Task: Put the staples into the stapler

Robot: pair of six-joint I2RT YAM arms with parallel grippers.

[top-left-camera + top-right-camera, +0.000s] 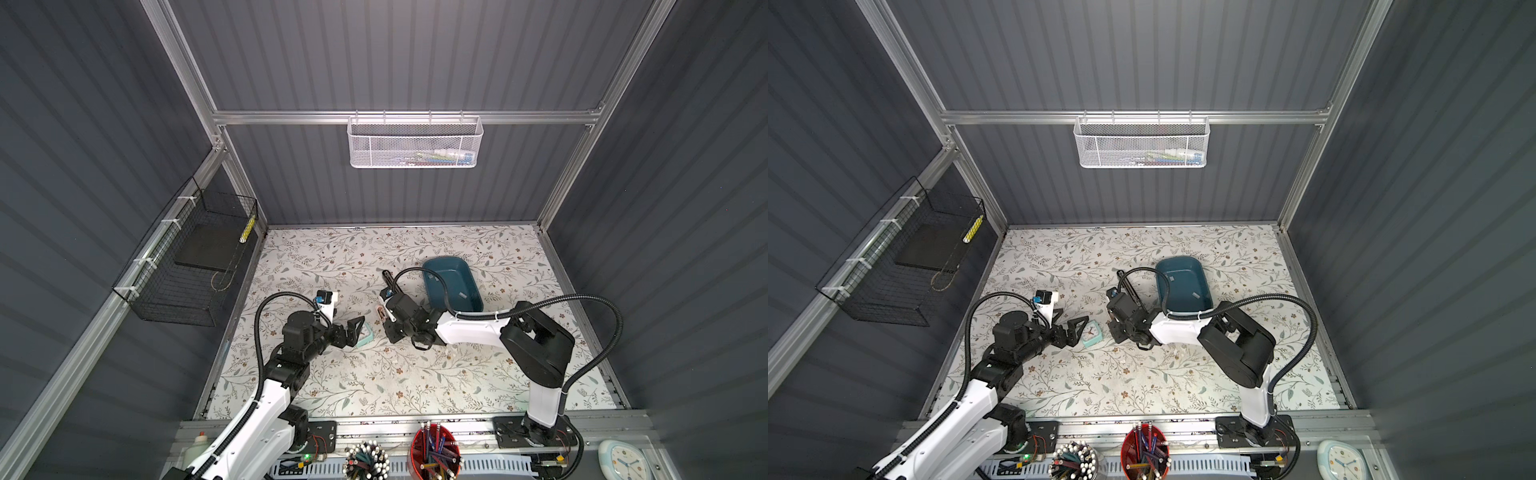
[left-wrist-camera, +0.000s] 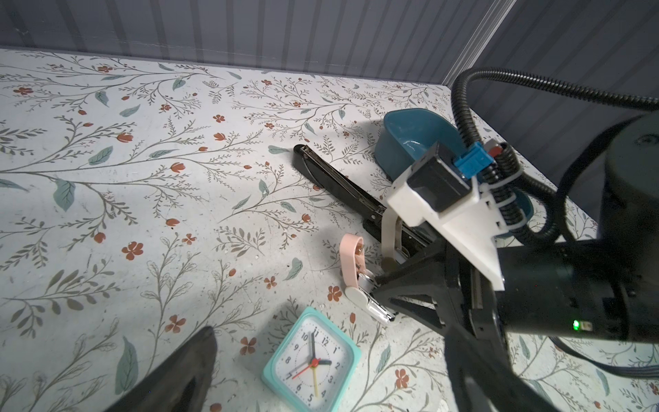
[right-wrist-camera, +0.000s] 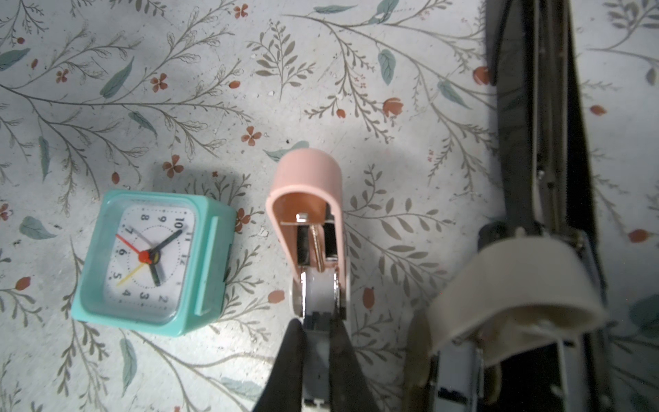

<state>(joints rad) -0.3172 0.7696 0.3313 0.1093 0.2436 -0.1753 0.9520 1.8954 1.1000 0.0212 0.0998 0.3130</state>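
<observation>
Wrist cameras are earning their keep here. From above, the right arm covers nearly all of the pink stapler, and I get just a pink sliver on the floral tabletop, near the middle.

The right wrist view makes it plain: right pincer clenched on the stapler's bare metal rail, pink lid swung open, spring exposed. The long axis runs straight out in line with the fingers, with the lid's rounded end pointing away from the wrist.

The staples show only in the top views, as little grey strips lying in the teal tray. That's beyond the right wrist, apart from the stapler.

Left pincer is released, jaws spread wide, hovering at the mint alarm clock, which sits just beside the stapler. On the stapler's other side, a cream stapler overlaps a long black stapler. I can't tell whether those two touch.
</observation>
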